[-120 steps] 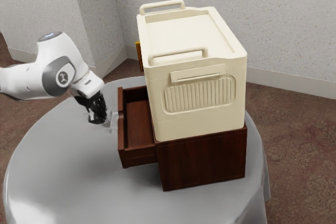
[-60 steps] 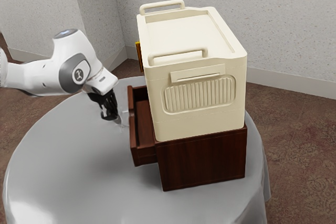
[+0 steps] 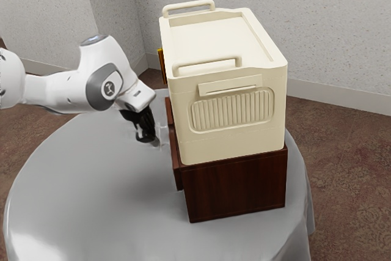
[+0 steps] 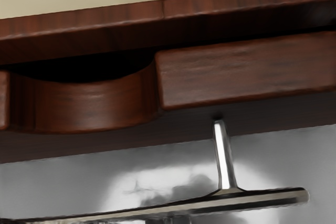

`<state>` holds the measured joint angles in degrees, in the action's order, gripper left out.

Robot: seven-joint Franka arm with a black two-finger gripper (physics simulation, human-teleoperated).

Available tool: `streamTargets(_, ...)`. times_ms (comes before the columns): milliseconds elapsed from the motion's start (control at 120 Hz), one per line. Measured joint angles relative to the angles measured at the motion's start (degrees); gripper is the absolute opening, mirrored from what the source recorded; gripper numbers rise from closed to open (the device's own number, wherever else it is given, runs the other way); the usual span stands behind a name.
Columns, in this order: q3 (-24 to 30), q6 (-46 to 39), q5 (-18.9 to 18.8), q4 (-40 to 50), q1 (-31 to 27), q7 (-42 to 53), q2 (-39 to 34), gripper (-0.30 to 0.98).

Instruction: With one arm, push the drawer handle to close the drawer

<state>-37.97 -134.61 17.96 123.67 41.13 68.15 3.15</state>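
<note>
Shifted inward, the drawer (image 4: pixel 247 72) looks dark red-brown.

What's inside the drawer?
A dark gap shows behind the drawer front; the rest of the inside is covered by the cabinet and cream box, so I can't tell whether it holds anything.

The drawer (image 4: pixel 247 72) and cabinet (image 3: pixel 238 187) are showing smooth, faintly glossy wood, while the metal handle (image 4: pixel 223 156) is shining. The box (image 3: pixel 232 145) is looking like smooth, matt plastic, and the tablecloth (image 3: pixel 91 181) is gleaming softly.

exterior view looking down, wrist view close, both showing drawer (image 4: pixel 247 72)
</note>
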Motion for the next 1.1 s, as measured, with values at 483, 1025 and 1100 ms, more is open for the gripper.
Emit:
streamTargets(483,0.1,-2.1,1.7,-0.3,0.0,-1.0,0.6,-0.09)
streamTargets(1025,-1.1,-2.9,0.9,6.9,3.0,-3.0,-9.5,-0.05)
streamTargets(1100,-0.5,1.2,-6.4,4.4,1.2,-5.7,-14.4,0.12)
